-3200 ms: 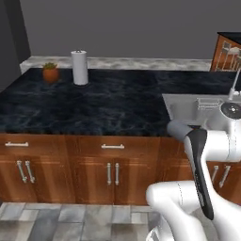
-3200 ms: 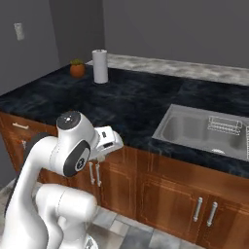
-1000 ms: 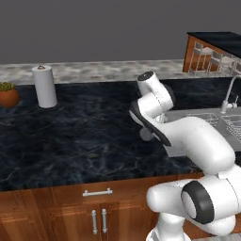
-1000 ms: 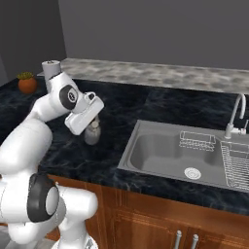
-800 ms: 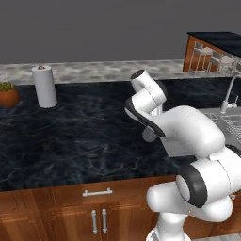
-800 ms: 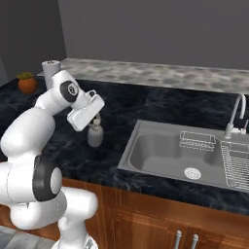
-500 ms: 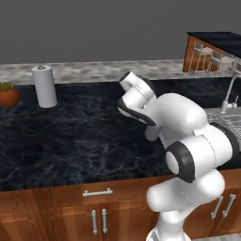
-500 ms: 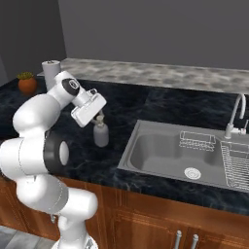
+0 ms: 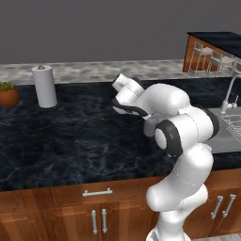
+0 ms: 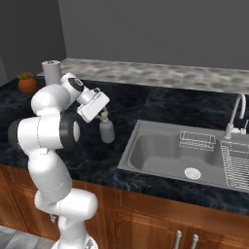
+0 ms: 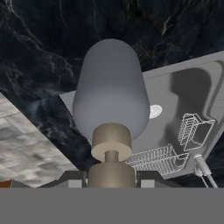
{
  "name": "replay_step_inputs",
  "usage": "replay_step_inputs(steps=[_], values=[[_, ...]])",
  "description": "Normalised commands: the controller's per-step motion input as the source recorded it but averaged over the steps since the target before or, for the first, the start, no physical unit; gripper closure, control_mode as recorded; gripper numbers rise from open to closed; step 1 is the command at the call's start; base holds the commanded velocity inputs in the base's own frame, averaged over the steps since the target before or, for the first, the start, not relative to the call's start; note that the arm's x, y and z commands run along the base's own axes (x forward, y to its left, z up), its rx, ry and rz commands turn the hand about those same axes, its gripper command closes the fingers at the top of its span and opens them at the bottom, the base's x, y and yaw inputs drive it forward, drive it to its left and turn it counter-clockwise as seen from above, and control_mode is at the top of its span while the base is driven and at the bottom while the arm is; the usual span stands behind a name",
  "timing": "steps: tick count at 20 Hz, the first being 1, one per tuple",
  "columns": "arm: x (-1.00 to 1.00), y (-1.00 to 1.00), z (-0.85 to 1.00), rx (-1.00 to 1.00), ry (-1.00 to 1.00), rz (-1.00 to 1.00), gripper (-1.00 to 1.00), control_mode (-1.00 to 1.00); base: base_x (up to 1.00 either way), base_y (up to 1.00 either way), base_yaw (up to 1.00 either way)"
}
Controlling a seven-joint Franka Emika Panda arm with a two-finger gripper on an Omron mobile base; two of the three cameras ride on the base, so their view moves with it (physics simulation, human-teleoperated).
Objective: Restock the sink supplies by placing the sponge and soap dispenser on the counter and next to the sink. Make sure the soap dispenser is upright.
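Observation:
A grey soap dispenser (image 10: 107, 131) with a tan pump is held upright above the black counter (image 10: 146, 104), just left of the steel sink (image 10: 165, 155). My gripper (image 10: 102, 115) reaches down over it, shut on the pump head. The hand view looks down along the tan pump (image 11: 111, 148) and the grey soap dispenser (image 11: 110, 87); my gripper (image 11: 111, 177) clasps the pump's top, and the sink (image 11: 183, 96) lies beyond. In the left base view my arm hides most of the soap dispenser (image 9: 149, 128). The sponge is out of view.
A paper towel roll (image 10: 51, 72) and a potted plant (image 10: 26, 82) stand at the counter's far left. A curved faucet (image 10: 236, 116) and a wire rack (image 10: 197, 138) are at the sink, with a dish rack (image 10: 236, 165) at its right end.
The arm has carried the soap dispenser across the counter toward the sink, and the wrist has swung round. The gripper stays shut on the pump.

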Motion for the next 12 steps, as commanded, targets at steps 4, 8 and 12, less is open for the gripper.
replay_step_inputs(steps=[4,8,12], values=[[0.73,-0.01,-0.19,0.00,0.14,0.00,1.00,-1.00,0.00,0.00,0.00],[0.74,-0.06,-0.16,0.00,0.19,0.00,1.00,-1.00,0.00,0.00,0.00],[0.50,-0.09,-0.33,0.00,0.13,0.00,1.00,-1.00,0.00,0.00,0.00]])
